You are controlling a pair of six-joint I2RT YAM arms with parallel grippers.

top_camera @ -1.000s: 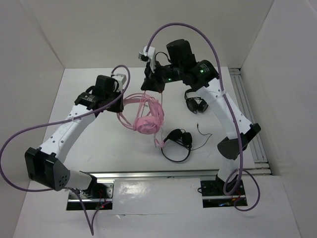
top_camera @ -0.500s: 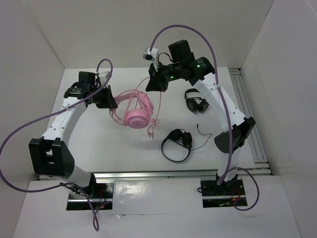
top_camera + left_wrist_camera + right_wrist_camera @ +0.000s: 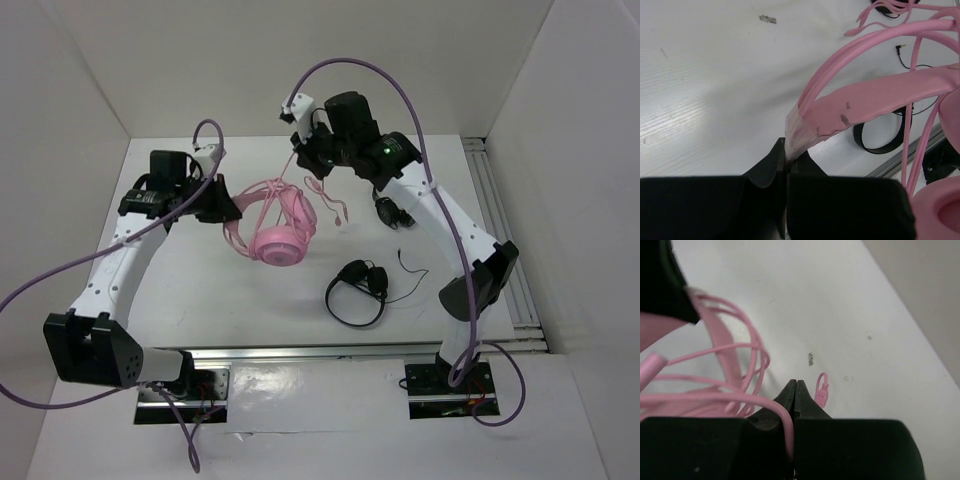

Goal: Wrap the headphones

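The pink headphones (image 3: 279, 238) hang above the table's middle, one round cup facing up. My left gripper (image 3: 226, 203) is shut on the end of the headband; in the left wrist view (image 3: 786, 157) the padded band (image 3: 880, 97) and its double wire rise from the jaws, with a cup (image 3: 940, 210) at the lower right. My right gripper (image 3: 305, 163) is behind and above the headset, shut on the thin pink cable (image 3: 325, 195). In the right wrist view (image 3: 796, 386) the cable (image 3: 782, 417) runs into the jaws, loops lie to the left, and the plug (image 3: 821, 394) dangles beside the tips.
Two smaller black headphones lie on the table, one in front of the pink set (image 3: 358, 285) with a loose black cable, and one at the back right (image 3: 393, 210) under the right arm. A metal rail (image 3: 500, 230) runs along the table's right edge.
The left gripper stayed nearly in place and turned the pink headset a little. The right gripper moved back and slightly right with the cable, whose loose end now swings right of the headset.
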